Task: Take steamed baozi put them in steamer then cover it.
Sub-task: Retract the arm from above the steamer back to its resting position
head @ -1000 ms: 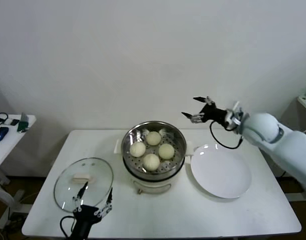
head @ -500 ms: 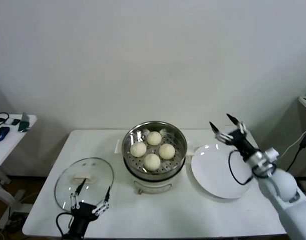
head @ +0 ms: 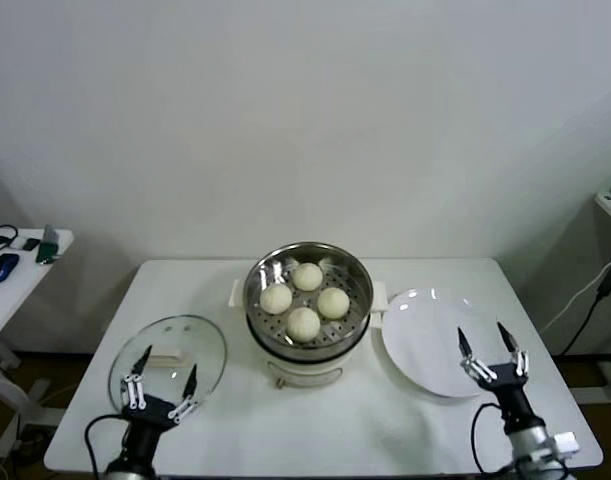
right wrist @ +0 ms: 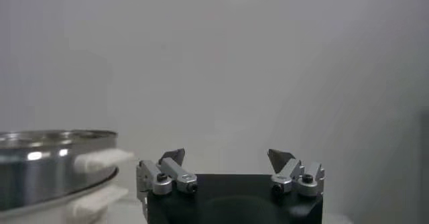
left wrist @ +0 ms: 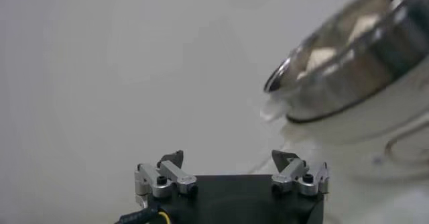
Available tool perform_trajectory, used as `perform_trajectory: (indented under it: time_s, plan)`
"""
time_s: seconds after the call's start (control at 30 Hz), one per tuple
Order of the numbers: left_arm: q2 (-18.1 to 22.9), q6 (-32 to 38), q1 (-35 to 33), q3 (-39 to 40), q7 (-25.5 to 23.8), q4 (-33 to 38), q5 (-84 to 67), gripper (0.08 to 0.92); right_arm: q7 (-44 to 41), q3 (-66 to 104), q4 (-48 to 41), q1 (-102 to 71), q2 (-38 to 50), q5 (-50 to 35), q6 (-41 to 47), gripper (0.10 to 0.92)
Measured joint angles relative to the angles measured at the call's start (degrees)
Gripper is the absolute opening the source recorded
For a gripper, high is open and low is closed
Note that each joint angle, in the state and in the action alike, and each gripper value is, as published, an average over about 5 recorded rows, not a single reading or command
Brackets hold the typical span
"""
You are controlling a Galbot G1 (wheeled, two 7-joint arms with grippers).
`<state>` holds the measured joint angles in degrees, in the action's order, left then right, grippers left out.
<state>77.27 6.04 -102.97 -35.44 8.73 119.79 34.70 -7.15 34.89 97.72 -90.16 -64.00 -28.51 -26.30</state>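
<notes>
Four cream-white baozi (head: 304, 300) sit in the shiny steel steamer (head: 308, 262) on its cream pot base at the table's middle. The glass cover (head: 168, 362) with its cream handle lies flat on the table at the front left. My left gripper (head: 160, 389) is open and empty at the front left edge, over the cover's near rim. My right gripper (head: 493, 355) is open and empty at the front right, over the near edge of the white plate. The steamer also shows in the left wrist view (left wrist: 348, 64) and in the right wrist view (right wrist: 53, 165).
A flat white plate (head: 425, 335) lies right of the steamer. A small side table (head: 15, 262) with dark items stands at the far left. A wall rises behind the table.
My right arm has swung down from high behind the plate to the table's front right edge. My left gripper has moved slightly left and farther in over the cover.
</notes>
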Motion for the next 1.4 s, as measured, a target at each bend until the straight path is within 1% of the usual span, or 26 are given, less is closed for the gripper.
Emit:
perform_trajectory:
  time_s: [0.17, 0.43, 0.67, 0.83, 1.0, 1.27, 1.33, 1.4]
  plan:
    - [-1.41, -2.11, 2.77, -0.36, 4.27, -4.73, 12.22, 0.823, 0.45, -0.73, -0.91, -2.93, -2.99, 1.92, -2.25, 0.823]
    - [-2.58, -4.40, 9.56, -0.31, 8.43, -15.72, 27.71, 0.823, 1.03, -1.46, -1.90, -5.18, -6.49, 4.53, -4.29, 0.823]
    - [-2.69, -5.11, 15.58, -0.37, 11.20, -25.51, 35.61, 0.823, 1.21, -1.25, -2.29, -6.69, -8.48, 5.71, -5.23, 0.823]
    - [-2.95, -5.52, 18.99, -0.02, 12.21, -30.79, 38.32, 0.823, 1.16, -0.85, -2.07, -7.70, -9.45, 6.39, -5.51, 0.823]
    - [-3.43, -5.76, 21.74, 0.31, 12.93, -33.84, 39.73, 0.823, 0.98, -0.65, -1.67, -8.38, -10.37, 6.85, -5.67, 0.823]
    - [-4.08, -5.65, 24.10, 0.76, 13.41, -36.01, 40.49, 0.822, 0.77, -0.63, -1.90, -9.20, -11.29, 7.56, -6.11, 0.823]
    - [-4.19, -5.46, 24.25, 0.76, 13.41, -36.64, 40.77, 0.807, 0.74, -0.62, -1.91, -9.35, -11.38, 7.66, -6.20, 0.823]
    - [-4.23, -5.23, 24.33, 0.80, 13.43, -37.25, 41.03, 0.765, 0.72, -0.60, -1.91, -9.45, -11.49, 7.78, -6.25, 0.823]
